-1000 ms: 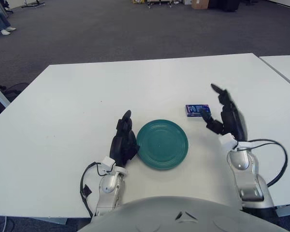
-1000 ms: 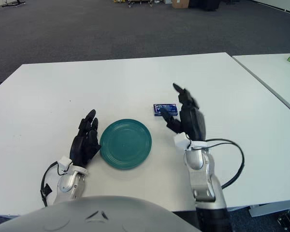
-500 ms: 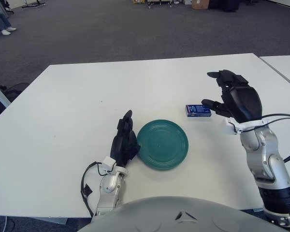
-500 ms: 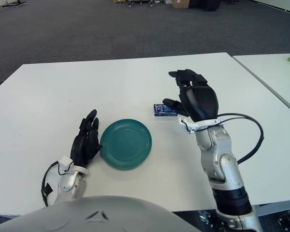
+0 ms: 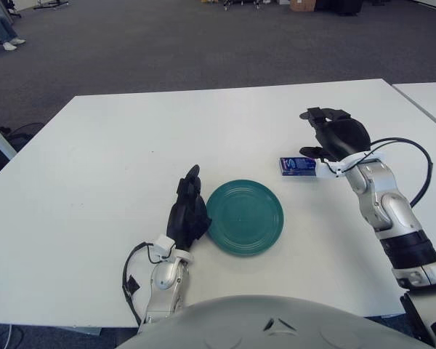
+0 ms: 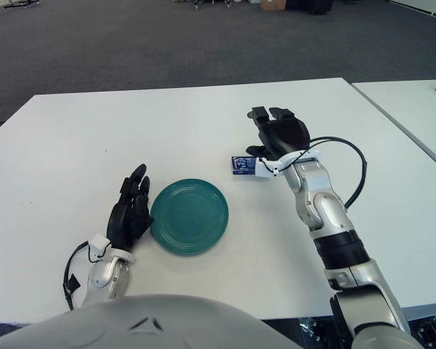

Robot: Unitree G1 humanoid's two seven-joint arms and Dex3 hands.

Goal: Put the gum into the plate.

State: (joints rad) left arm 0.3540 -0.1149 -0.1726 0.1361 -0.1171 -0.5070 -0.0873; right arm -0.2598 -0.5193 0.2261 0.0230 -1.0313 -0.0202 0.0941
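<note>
The right hand (image 5: 334, 136) is over the far right part of the table (image 5: 94, 167), fingers spread and holding nothing. The gum pack (image 5: 296, 166) lies on the table just below and to the left of this hand, at its thumb side. The plate (image 5: 244, 216) sits nearer the robot and further left of the hand. The left hand (image 5: 187, 213) shows just beside the plate's left rim.

Two black three-finger robot hands, left (image 5: 187, 212) and right (image 5: 337, 135), are shown on silver-grey metal forearms w/ white wrist bands. Black cables are looped beside each wrist. A grey rounded torso shell (image 5: 276, 323) is seen at bottom.
</note>
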